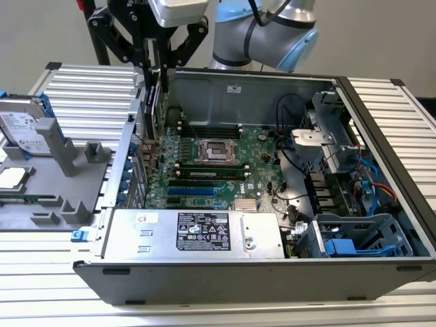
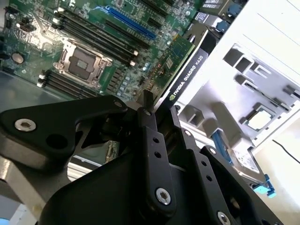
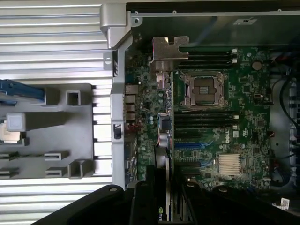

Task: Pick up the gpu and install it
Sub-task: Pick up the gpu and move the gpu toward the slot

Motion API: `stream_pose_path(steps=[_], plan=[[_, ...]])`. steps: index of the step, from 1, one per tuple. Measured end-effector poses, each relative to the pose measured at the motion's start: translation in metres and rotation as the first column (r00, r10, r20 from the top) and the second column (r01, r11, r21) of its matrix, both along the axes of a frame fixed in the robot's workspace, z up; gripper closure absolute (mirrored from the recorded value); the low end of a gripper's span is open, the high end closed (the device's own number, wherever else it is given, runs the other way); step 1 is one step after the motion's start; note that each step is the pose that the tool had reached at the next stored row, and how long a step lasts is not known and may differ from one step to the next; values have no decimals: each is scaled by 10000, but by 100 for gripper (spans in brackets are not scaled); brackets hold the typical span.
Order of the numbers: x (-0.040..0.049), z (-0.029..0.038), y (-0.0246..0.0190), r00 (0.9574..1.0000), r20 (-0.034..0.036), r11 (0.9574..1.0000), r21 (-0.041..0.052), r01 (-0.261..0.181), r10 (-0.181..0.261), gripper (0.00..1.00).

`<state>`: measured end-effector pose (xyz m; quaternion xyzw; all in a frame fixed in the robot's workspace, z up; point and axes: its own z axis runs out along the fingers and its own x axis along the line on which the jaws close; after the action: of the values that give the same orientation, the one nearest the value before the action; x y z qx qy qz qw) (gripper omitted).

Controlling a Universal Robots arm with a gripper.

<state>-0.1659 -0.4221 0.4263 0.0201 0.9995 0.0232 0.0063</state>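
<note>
The gpu (image 1: 151,102) hangs on edge, a green card with a black shroud, over the open computer case's side at the exterior view's left. My gripper (image 1: 156,67) is shut on its upper edge. In the second wrist view the gpu (image 2: 186,70) runs out from between the black fingers (image 2: 149,131), above the green motherboard (image 2: 93,42). In the first wrist view the gpu (image 3: 162,154) shows edge-on over the motherboard (image 3: 211,122), with its silver bracket (image 3: 167,49) at the far end, and my gripper (image 3: 164,190) clamps it.
The open case (image 1: 381,136) lies on a ribbed metal table. A silver power supply (image 1: 197,231) fills its near side, and cables and drive cages (image 1: 347,238) sit at the exterior view's right. A grey fixture (image 1: 65,180) with a hard drive (image 1: 24,129) stands outside the case.
</note>
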Motion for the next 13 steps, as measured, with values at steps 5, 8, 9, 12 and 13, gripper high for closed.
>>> stream_pose_path(steps=[5, 8, 9, 12, 13], plan=[[61, 0, 0, 10000, 0, 10000, 1, 0, 0, 100], [98, 0, 0, 10000, 0, 10000, 0, 0, 0, 100], [110, 0, 0, 10000, 0, 10000, 0, 0, 0, 100], [148, 0, 0, 10000, 0, 10000, 0, 0, 0, 100], [161, -1, 0, 10000, 0, 10000, 1, 0, 0, 100]])
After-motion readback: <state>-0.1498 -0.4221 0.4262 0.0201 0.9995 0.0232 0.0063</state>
